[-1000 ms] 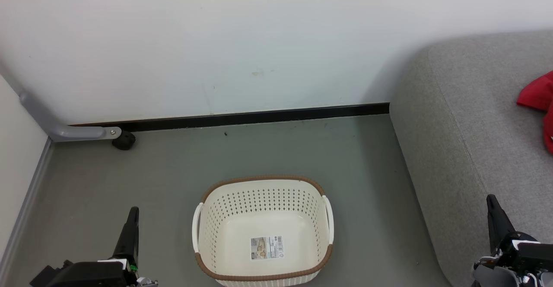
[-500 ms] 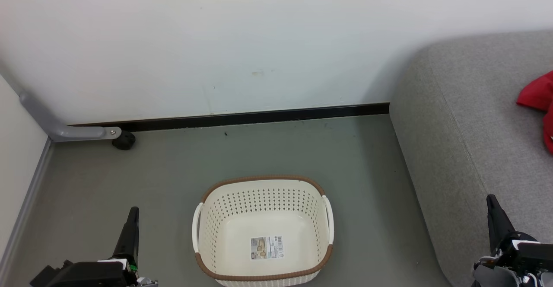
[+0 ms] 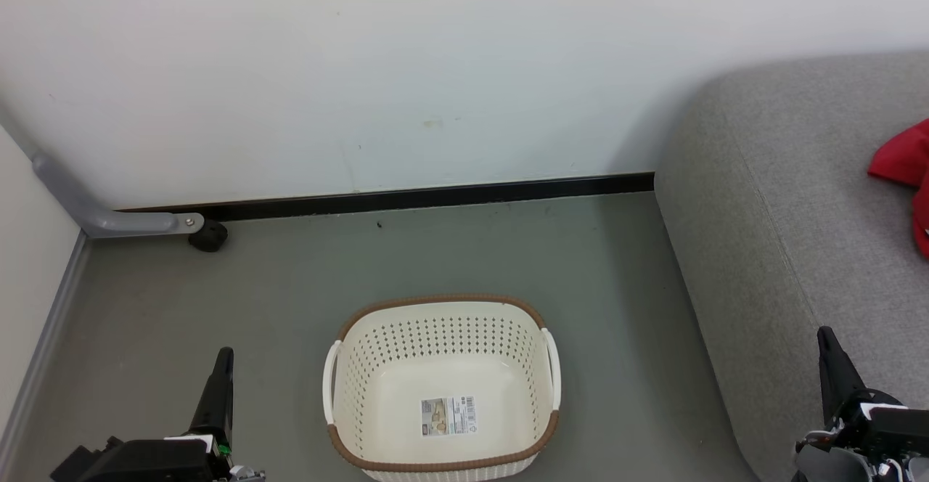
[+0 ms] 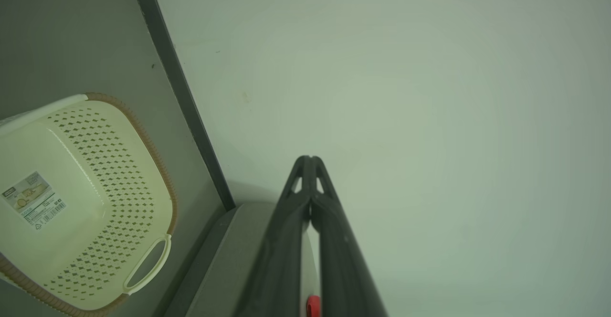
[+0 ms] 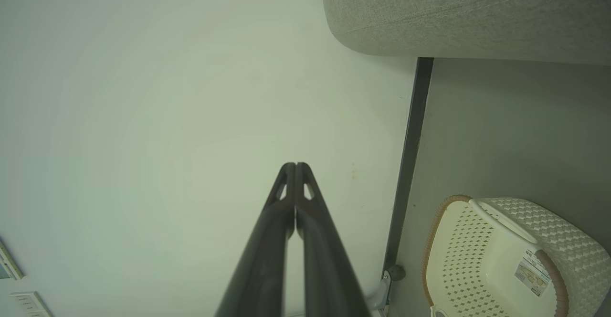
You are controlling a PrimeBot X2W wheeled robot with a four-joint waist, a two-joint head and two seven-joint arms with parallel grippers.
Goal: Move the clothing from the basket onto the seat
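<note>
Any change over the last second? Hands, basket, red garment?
Nothing visibly changed. The left hand and right hand stay shut and empty, low on either side of the laundry basket. The basket sits empty on the floor, and the red garment lies on the grey sofa, all as before.

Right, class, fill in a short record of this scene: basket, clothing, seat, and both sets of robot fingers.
basket: cream, brown rim, on the floor; inside, just a paper label on its bottom
clothing: red fabric lying on the seat, cut off at the head view's right edge
seat: grey sofa, right of the basket
left fingers: shut, holding nothing, left of the basket
right fingers: shut, holding nothing, by the seat's near edge
</note>
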